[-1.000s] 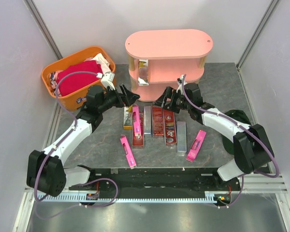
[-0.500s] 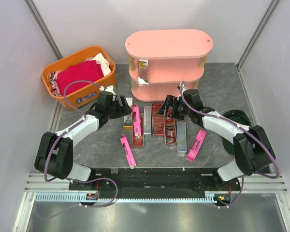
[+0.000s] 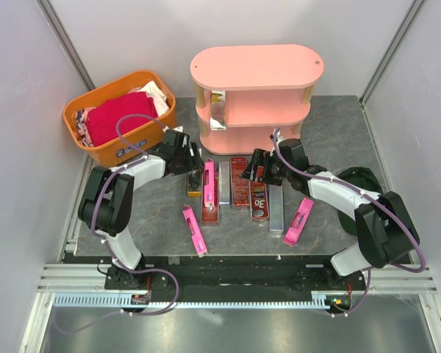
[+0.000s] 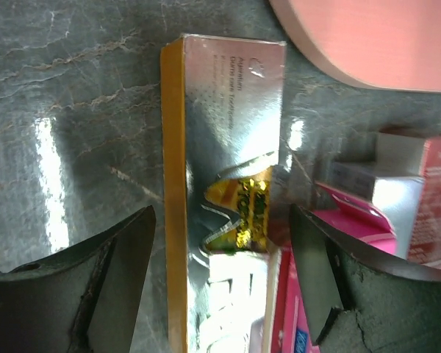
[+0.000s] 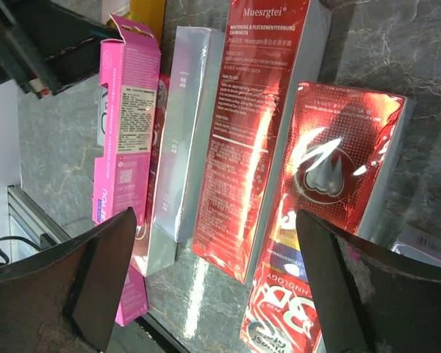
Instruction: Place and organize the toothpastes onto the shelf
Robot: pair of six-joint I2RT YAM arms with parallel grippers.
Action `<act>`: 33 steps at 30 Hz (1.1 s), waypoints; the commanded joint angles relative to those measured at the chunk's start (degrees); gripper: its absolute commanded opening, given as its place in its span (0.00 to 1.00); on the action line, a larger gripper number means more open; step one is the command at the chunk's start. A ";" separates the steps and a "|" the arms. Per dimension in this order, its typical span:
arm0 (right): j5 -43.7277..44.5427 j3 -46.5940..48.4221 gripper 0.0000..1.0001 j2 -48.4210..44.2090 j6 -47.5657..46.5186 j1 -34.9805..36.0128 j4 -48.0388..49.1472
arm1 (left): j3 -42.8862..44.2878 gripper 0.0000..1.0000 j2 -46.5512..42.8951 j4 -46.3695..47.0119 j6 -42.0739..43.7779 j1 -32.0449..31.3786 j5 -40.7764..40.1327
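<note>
Several toothpaste cartons lie in a row on the grey table in front of the pink shelf (image 3: 257,66): yellow-gold (image 3: 194,187), pink (image 3: 208,182), silver (image 3: 224,182) and dark red (image 3: 239,182). Two more pink cartons (image 3: 195,230) (image 3: 298,220) lie nearer. My left gripper (image 3: 193,160) is open, its jaws straddling the yellow-gold carton (image 4: 228,184) without closing on it. My right gripper (image 3: 254,168) is open above the dark red cartons (image 5: 257,132) (image 5: 331,191). Silver cartons (image 3: 218,110) stand on the shelf's left end.
An orange basket (image 3: 121,118) with red cloth stands at the back left. A dark round object (image 3: 361,184) lies at the right behind my right arm. The shelf's base (image 4: 375,44) is just beyond the yellow-gold carton. Grey walls enclose the table.
My left arm has folded in and its gripper has come down over the yellow-gold carton. My right gripper has moved slightly nearer and lower over the dark red cartons.
</note>
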 commanded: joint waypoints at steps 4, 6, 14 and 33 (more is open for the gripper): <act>0.61 -1.62 0.97 -1.93 -0.83 0.21 0.66 | 3.99 0.77 5.90 -0.01 -0.36 0.09 -1.91; 0.44 -1.88 0.97 -2.02 -0.75 0.21 0.92 | 5.04 0.74 7.39 -0.18 -0.54 0.09 -2.08; 0.26 -2.06 0.97 -1.84 -0.75 0.21 1.02 | 6.90 0.47 8.98 -1.68 -0.45 0.17 -1.82; 3.86 2.42 0.98 -6.06 -2.77 6.71 1.01 | 1.71 0.40 -14.65 -2.56 -1.68 0.96 2.57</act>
